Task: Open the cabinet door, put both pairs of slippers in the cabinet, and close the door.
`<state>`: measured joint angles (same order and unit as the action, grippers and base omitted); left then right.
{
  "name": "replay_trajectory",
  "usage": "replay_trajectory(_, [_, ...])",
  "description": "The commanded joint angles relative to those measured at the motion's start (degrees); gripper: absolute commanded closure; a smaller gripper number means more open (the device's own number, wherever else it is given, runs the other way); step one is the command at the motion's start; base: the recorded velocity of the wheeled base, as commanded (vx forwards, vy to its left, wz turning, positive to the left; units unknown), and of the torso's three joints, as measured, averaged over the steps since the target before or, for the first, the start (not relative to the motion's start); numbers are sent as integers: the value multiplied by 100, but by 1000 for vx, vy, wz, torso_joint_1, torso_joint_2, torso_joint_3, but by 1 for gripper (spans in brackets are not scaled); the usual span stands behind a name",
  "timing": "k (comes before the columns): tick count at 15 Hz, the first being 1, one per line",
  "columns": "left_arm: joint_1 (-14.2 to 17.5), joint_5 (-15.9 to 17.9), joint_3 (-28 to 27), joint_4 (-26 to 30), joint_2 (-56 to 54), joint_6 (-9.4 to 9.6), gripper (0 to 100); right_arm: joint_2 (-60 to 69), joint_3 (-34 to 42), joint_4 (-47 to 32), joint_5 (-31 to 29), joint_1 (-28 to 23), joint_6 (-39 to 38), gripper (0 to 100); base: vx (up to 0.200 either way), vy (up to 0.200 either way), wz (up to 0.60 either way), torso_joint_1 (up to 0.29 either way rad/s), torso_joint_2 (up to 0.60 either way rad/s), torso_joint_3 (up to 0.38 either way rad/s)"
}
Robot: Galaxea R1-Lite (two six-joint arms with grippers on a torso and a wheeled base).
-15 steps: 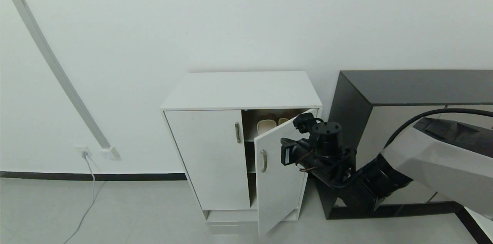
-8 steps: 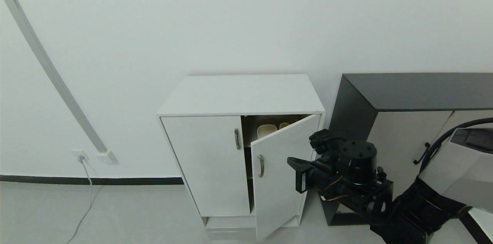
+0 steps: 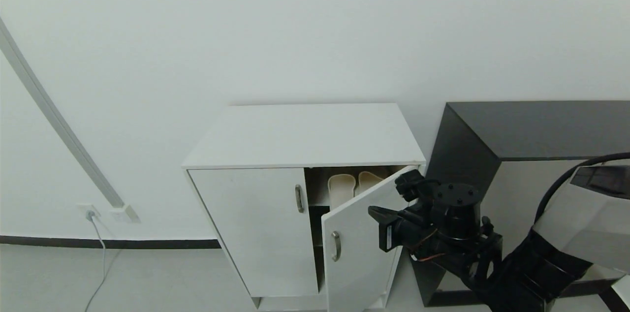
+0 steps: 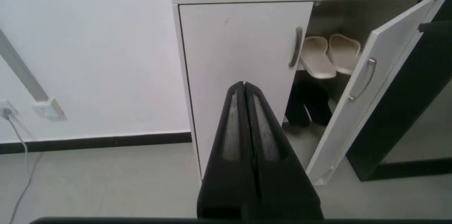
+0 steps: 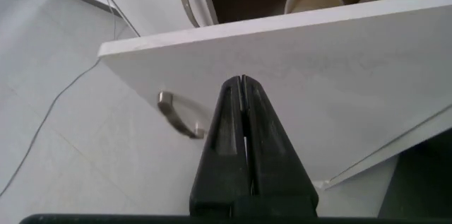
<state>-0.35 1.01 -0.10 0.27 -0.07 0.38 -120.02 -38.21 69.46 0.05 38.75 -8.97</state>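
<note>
Both pairs of slippers are inside the cabinet (image 3: 305, 135), the beige pair (image 3: 352, 186) above the dark pair (image 4: 308, 104); only its half-open right door (image 3: 357, 265) is left to close. The right gripper (image 5: 244, 86), clenched and empty, is just outside that door, and the left gripper (image 4: 244, 90), likewise clenched and empty, is before the cabinet.

Black right tool (image 5: 242, 83), black wrist (image 3: 455, 203), grey arm shell (image 3: 585, 223).

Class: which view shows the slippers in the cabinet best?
The left wrist view: the beige slippers show nearly whole, side by side. The head view shows them partly, over the open door; the right wrist view, just their tips.
</note>
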Motion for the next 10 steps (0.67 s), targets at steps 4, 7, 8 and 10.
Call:
replay_trajectory(4, [0, 4, 1, 0, 7, -3, 100, -532, -750, -354, -5, -52, 27, 100, 0, 0, 0, 0, 0, 0])
replay_trajectory(7, [0, -5, 1, 0, 7, -3, 100, -699, -1128, -548, -5, -122, 27, 100, 0, 0, 0, 0, 0, 0])
replay_trajectory(8, [0, -5, 1, 0, 7, -3, 100, -734, -1233, -600, -5, -131, 18, 100, 0, 0, 0, 0, 0, 0])
replay_trajectory(10, [0, -5, 1, 0, 7, -3, 100, -813, -1506, -838, -5, -175, 18, 100, 0, 0, 0, 0, 0, 0])
